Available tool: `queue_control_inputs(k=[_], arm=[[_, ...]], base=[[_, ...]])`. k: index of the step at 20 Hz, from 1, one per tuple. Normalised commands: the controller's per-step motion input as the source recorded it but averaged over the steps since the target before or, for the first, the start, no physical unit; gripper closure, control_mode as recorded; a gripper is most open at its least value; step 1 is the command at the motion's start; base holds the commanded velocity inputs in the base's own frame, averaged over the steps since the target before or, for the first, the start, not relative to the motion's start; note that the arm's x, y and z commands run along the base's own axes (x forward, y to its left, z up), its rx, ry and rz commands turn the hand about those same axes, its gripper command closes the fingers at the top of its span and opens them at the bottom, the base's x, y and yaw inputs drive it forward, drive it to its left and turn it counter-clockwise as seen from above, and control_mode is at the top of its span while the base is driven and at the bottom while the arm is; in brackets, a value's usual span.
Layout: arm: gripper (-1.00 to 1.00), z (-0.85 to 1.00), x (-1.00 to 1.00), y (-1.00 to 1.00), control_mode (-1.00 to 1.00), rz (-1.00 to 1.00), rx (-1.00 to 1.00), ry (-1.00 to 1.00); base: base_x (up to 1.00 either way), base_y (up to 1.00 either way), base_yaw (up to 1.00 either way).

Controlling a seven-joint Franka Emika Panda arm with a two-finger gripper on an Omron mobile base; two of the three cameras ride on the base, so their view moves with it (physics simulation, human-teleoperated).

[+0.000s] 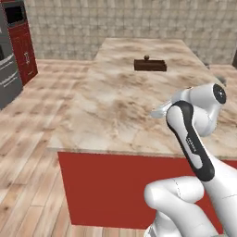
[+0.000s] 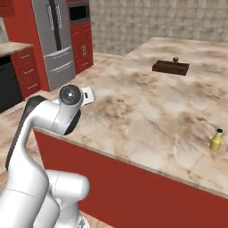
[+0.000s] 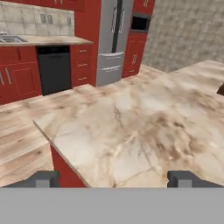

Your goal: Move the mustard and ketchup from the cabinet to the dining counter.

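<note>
The dining counter [image 2: 147, 116] is a long beige-brown marbled top on a red base, also seen from the other side as the dining counter [image 1: 115, 106] and from the hand as the dining counter [image 3: 131, 131]. The mustard [image 2: 216, 141], a small yellow bottle with a green cap, stands upright on it near the right front edge. My gripper [image 3: 113, 179] hovers open over the counter's near left corner, with nothing between its fingertips [image 3: 41, 178]. The white hand [image 2: 89, 95] pokes out beside the arm's elbow. The ketchup is out of view. A red strip of wall cabinets [image 3: 57, 3] shows far off; I cannot tell if it is the cabinet.
A dark tray [image 2: 170, 67] with a small round thing on it lies at the far middle of the counter. A steel fridge [image 3: 113, 39], a black dishwasher [image 3: 54, 70] and red base cupboards [image 3: 17, 78] line the far wall across a wooden floor [image 3: 22, 144].
</note>
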Motion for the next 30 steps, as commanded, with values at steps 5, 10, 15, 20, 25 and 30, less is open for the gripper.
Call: queue_control_inputs(k=[5, 10, 15, 20, 25, 30], arm=[[-1.00, 0.00, 0.00, 0.00, 1.00, 0.00, 0.00, 0.00], [-1.00, 0.00, 0.00, 0.00, 1.00, 0.00, 0.00, 0.00], [-1.00, 0.00, 0.00, 0.00, 1.00, 0.00, 0.00, 0.00], [-1.00, 0.00, 0.00, 0.00, 1.00, 0.00, 0.00, 0.00], [-1.00, 0.00, 0.00, 0.00, 1.00, 0.00, 0.00, 0.00], [-1.00, 0.00, 0.00, 0.00, 1.00, 0.00, 0.00, 0.00]], base=[[-0.21, 0.54, 0.98], [-0.01, 0.29, 0.99], [0.52, 0.08, 0.81], [1.00, 0.23, 0.56], [1.00, 0.41, 0.45], [1.00, 0.44, 0.37]])
